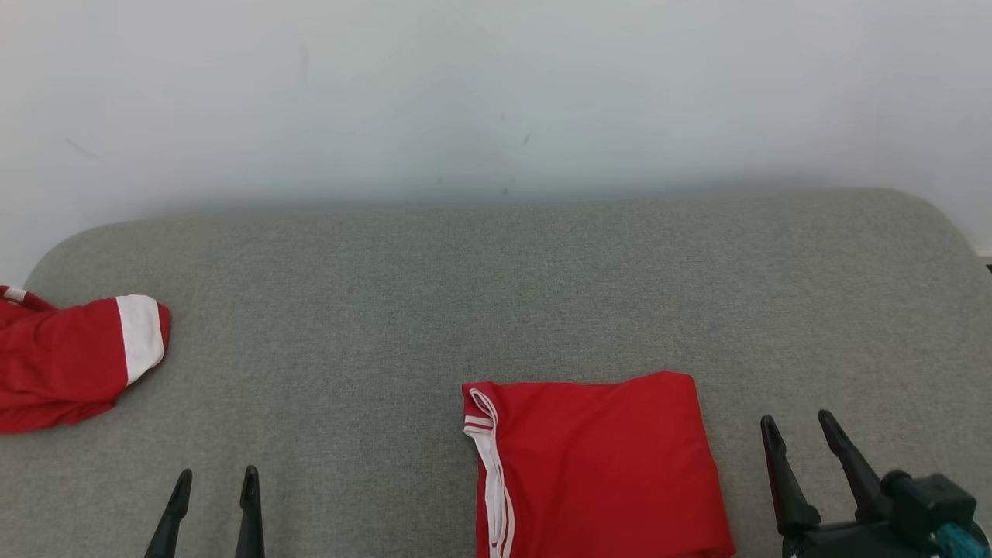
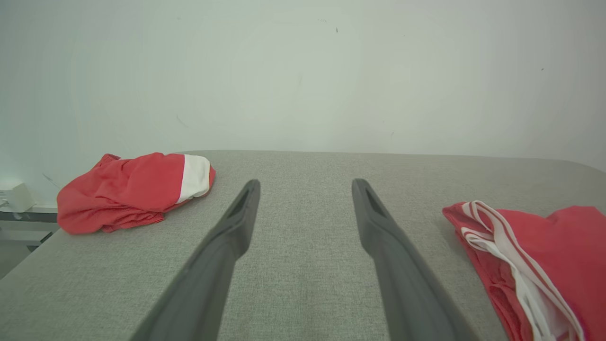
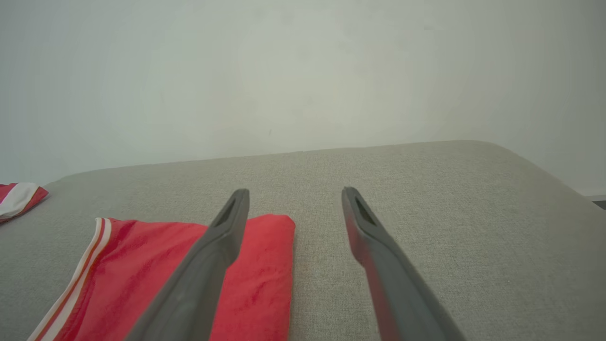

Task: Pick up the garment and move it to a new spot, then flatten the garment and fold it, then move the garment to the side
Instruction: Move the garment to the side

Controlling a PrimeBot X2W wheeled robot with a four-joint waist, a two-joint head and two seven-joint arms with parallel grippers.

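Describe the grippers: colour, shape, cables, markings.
Left gripper and right gripper: each has two long dark grey fingers tapering to narrow tips, with a slot-like recess near each tip. The right one sits on a black blocky base with a teal part beside it. No markings that I can make out.

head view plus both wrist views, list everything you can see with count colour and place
folded garment: one, red with white stripes along its left edge, lying flat on the near middle-right of the surface
crumpled garment: one, red with a white band, bunched at the surface's left edge
padded surface: one, grey fabric, spanning the head view under both garments
wall: one, white, behind the surface
small box: one, white, beyond the surface's left end in the left wrist view
left pincer: one, dark, lower left, open and empty
right pincer: one, dark, lower right beside the folded garment, open and empty
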